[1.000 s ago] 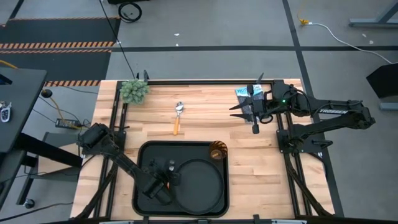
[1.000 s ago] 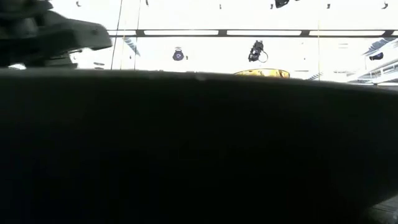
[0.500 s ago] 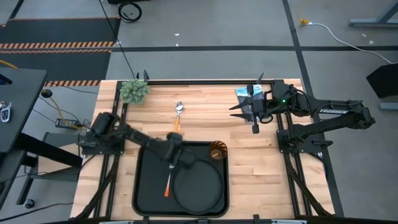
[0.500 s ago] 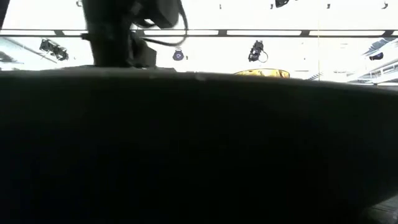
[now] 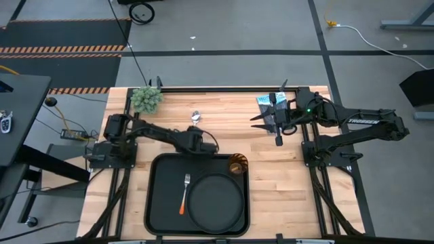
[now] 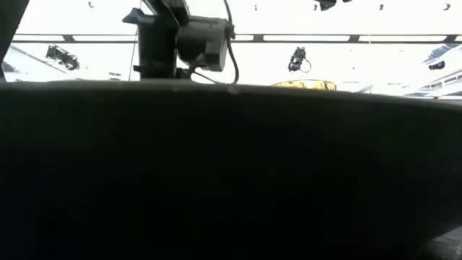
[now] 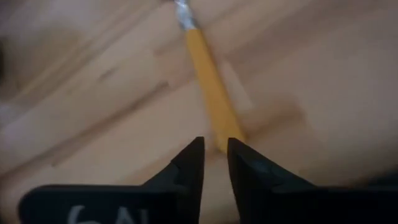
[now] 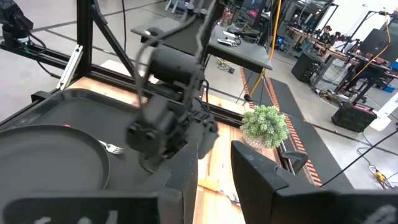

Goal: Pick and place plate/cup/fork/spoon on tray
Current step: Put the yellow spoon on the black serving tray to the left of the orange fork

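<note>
The black tray (image 5: 157, 203) lies at the table's near middle. On it rest the round dark plate (image 5: 215, 201), the fork (image 5: 184, 193) beside the plate, and the amber cup (image 5: 237, 164) in its far right corner. The spoon (image 5: 195, 116) lies on the wood beyond the tray. My left gripper (image 5: 193, 140) hangs over its orange handle (image 7: 208, 81), fingers a narrow gap apart (image 7: 214, 150) at the handle's near end. My right gripper (image 5: 270, 119) waits open at the far right and shows in its wrist view (image 8: 214, 162). My left gripper comes from above at the free end of the spoon's handle (image 7: 225, 134), its two fingertips on either side of that end. I cannot tell whether they touch it. The spoon lies flat on the table.
A small green plant (image 5: 146, 99) stands at the table's far left corner. A blue-and-white packet (image 5: 264, 102) lies by my right gripper. In the low view the tray's near wall (image 6: 231, 173) blocks almost everything.
My left gripper has let go of the fork on the tray beside the plate. It has risen and gone toward the table's far edge, out of the tray, until it is over the spoon's handle. The fork stays lying in the tray.
</note>
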